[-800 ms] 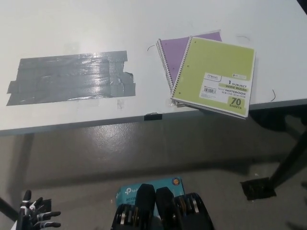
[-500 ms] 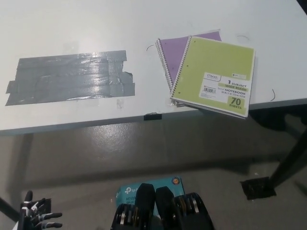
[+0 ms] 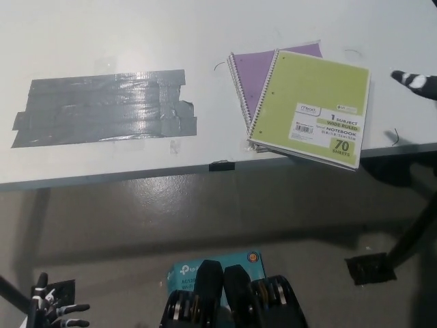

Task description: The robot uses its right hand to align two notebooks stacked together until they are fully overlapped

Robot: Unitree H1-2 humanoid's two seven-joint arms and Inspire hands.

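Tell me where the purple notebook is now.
In the head view, the purple notebook lies on the table's right half, mostly under the green notebook.

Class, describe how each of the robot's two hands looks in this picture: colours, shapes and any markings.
Only a tip of the right hand shows at the right edge: black, with white patches. The left hand sits at the lower left corner: slim, jointed black fingers with white-and-grey bands, on a dark base. No cables or printed markings can be made out on either.

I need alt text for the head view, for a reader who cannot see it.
A green notebook lies askew on a purple notebook at the white table edge. The black right hand enters at the right; the black left hand rests low left, below the table edge.
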